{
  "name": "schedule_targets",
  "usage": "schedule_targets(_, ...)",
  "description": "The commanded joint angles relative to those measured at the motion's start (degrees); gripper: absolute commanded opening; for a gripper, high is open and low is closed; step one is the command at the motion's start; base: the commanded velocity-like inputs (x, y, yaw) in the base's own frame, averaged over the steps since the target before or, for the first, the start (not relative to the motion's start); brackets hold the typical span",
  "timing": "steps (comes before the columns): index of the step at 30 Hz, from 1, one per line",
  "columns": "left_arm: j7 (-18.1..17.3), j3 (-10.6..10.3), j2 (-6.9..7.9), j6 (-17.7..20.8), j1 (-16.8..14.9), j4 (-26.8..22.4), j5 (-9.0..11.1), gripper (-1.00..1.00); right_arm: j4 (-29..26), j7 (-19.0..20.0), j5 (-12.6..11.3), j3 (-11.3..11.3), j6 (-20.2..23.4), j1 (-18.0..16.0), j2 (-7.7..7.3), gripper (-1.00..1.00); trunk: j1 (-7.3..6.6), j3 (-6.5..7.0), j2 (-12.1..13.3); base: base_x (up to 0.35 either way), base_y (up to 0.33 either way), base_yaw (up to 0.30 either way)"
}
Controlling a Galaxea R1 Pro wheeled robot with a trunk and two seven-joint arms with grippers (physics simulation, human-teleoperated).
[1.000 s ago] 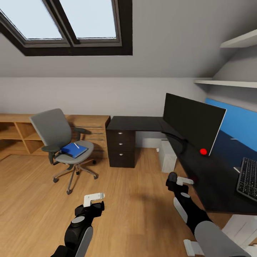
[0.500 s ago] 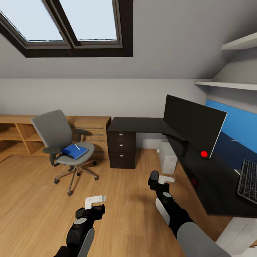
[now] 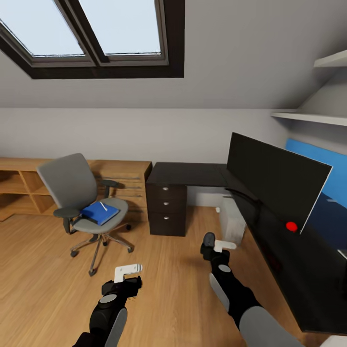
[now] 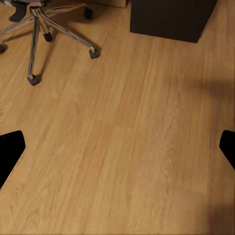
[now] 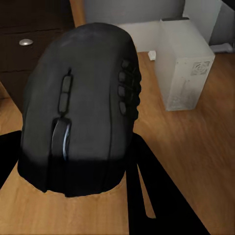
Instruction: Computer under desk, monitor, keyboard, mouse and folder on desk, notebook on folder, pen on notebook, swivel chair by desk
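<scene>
— While we go across the room from the left, what comes first?
— A low wooden shelf unit (image 3: 29,185) along the wall, then the swivel chair (image 3: 79,202) standing on the wood floor (image 3: 43,284), well apart from the desk (image 3: 289,250). A blue folder (image 3: 100,212) lies on the chair's seat, with a white pen (image 3: 103,206) on top. I cannot tell whether a notebook is in that stack.

— And the arms?
— The left gripper (image 3: 127,272) hangs over bare floor, its fingers spread and holding nothing; its wrist view shows the two dark fingertips (image 4: 11,149) far apart above the boards and the chair's wheeled base (image 4: 39,29). The right gripper (image 3: 212,242) is clamped on the mouse (image 5: 78,112), a black one with side buttons, held in the air near the desk's front edge.

— What is further right?
— A dark drawer unit (image 3: 167,209) under the desk's left end, then the white computer (image 3: 232,219) on the floor beneath the desk. The monitor (image 3: 274,180) stands on the desk toward its back edge, with a red dot (image 3: 291,226) at its lower right corner.
</scene>
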Motion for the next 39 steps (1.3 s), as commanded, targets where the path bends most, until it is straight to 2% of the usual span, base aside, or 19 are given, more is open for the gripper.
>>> schedule_targets(1, 0.6, -0.1, 0.01, 0.1, -0.1, 0.0, 0.6, 1.00, 0.0, -0.6, -0.8, 0.4, -0.8, 0.0, -0.05, -1.00, -0.19, 0.12, 0.4, 0.325, 0.000, 0.240)
schedule_targets(5, 0.6, -0.1, 0.01, 0.1, -0.1, 0.0, 0.6, 1.00, 0.0, -1.3, -0.7, 0.4, -2.7, 0.2, -0.02, -1.00, -1.07, 0.84, 2.0, 0.326, 0.000, 0.262)
schedule_targets(16, 0.5, -0.1, 0.01, 0.1, -0.1, 0.0, 0.6, 1.00, 0.0, -1.4, 0.9, 0.4, -3.0, 0.3, -0.01, -1.00, -3.49, 2.93, 6.4, 0.326, 0.000, 0.262)
schedule_targets(30, 0.5, -0.1, 0.01, 0.1, -0.1, 0.0, 0.7, 1.00, -0.3, -1.5, 1.1, 0.4, -3.1, 0.5, -0.07, -1.00, -6.56, 6.17, 12.0, 0.327, 0.000, 0.027)
schedule_targets(33, 0.6, -0.1, 0.01, 0.1, -0.1, 0.0, 0.6, 1.00, -3.2, -1.9, 1.1, 0.3, -3.0, 0.9, -0.10, -1.00, -7.22, 6.71, 13.2, 0.327, 0.000, 0.000)
schedule_targets(34, 0.6, -0.1, 0.01, 0.1, -0.1, -0.1, 0.6, 1.00, -11.6, -2.7, 1.1, 0.3, -2.8, 5.6, -0.19, -1.00, -7.44, 6.89, 13.6, 0.327, 0.000, 0.000)
schedule_targets(35, 0.6, -0.1, 0.01, 0.0, -0.1, -0.1, 0.6, 1.00, -14.8, -2.8, 1.1, 0.3, -2.7, 7.5, -0.24, -1.00, -7.66, 7.07, 14.0, 0.327, 0.000, 0.000)
schedule_targets(38, 0.6, -0.1, 0.01, 0.0, -0.1, -0.3, 0.6, 1.00, -20.9, -3.0, 1.1, 0.2, -2.6, 11.4, -0.35, -1.00, -8.32, 7.61, 15.2, 0.327, 0.000, 0.000)
schedule_targets(39, 0.6, -0.1, 0.01, 0.0, -0.1, -0.3, 0.6, 1.00, -21.1, -3.0, 1.1, 0.2, -2.6, 11.5, -0.35, -1.00, -8.54, 7.79, 15.6, 0.327, 0.000, 0.000)
